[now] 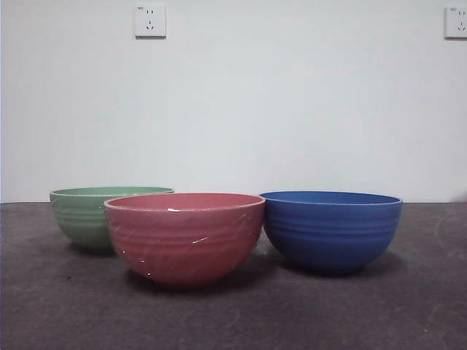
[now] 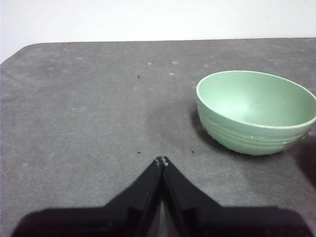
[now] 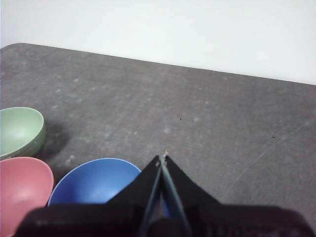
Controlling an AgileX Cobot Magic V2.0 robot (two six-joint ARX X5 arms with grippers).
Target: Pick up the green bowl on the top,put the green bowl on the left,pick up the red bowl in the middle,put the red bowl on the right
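Note:
The green bowl (image 1: 84, 217) stands upright and empty on the table at the left, partly behind the red bowl (image 1: 184, 236), which stands nearest in the middle. A blue bowl (image 1: 332, 228) stands at the right, close beside the red one. The left wrist view shows the green bowl (image 2: 254, 111) off to one side of my left gripper (image 2: 162, 161), which is shut, empty and apart from it. The right wrist view shows my right gripper (image 3: 163, 157) shut and empty above the blue bowl (image 3: 94, 181), with the red bowl (image 3: 22, 190) and green bowl (image 3: 19, 129) further off.
The dark grey table (image 1: 365, 313) runs back to a white wall with two sockets (image 1: 149, 21). Neither arm shows in the front view.

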